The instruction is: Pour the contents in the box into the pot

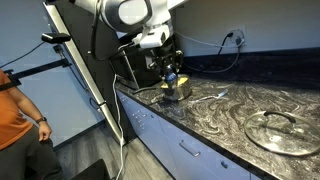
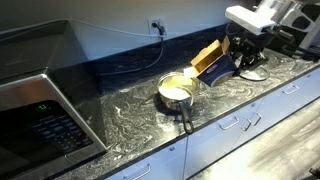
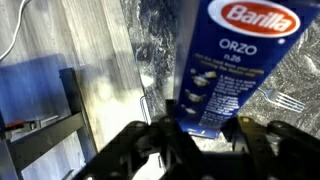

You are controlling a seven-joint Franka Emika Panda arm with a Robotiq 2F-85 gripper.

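Note:
My gripper (image 2: 236, 58) is shut on the dark blue box (image 2: 214, 62). The box is tilted over, its yellow open top facing up and leaning toward the pot (image 2: 177, 92). The pot is a small shiny silver one with a pale yellowish inside, standing on the marbled counter; its black handle points toward the counter's front edge. In an exterior view the box (image 1: 172, 77) hangs just above the pot (image 1: 177, 91). In the wrist view the box (image 3: 228, 60) reads "Barilla Orzo" and sits between my fingers (image 3: 205, 135). The pot is hidden there.
A round glass lid (image 1: 276, 131) with a metal rim lies on the counter (image 1: 220, 110), apart from the pot. A microwave (image 2: 35, 115) stands at one end of the counter. A person in orange (image 1: 14, 110) stands beside the counter. A black rack (image 3: 40, 130) stands nearby.

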